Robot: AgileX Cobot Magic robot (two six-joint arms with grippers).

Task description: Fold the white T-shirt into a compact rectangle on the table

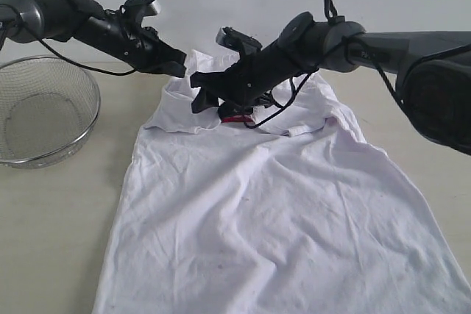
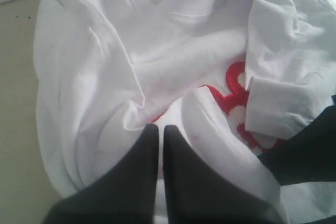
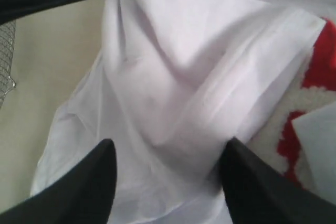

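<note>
The white T-shirt (image 1: 280, 204) lies spread on the table (image 1: 59, 211), its hem toward the near edge. Both sleeves are folded inward at the far end, over the red lettering (image 1: 235, 118). My left gripper (image 1: 179, 71) is shut above the shirt's far left shoulder. In the left wrist view its fingertips (image 2: 149, 132) nearly meet over rumpled cloth (image 2: 157, 51), beside the red letters (image 2: 236, 93); no pinched cloth shows. My right gripper (image 1: 197, 95) reaches across to the folded left sleeve. Its jaws (image 3: 168, 150) stand open over the sleeve fold (image 3: 184, 66).
A round wire-mesh basket (image 1: 29, 119) stands on the table at the far left, and its edge shows in the right wrist view (image 3: 5, 56). The two arms come close together over the shirt's collar end. Bare table (image 2: 18, 103) lies left of the shirt.
</note>
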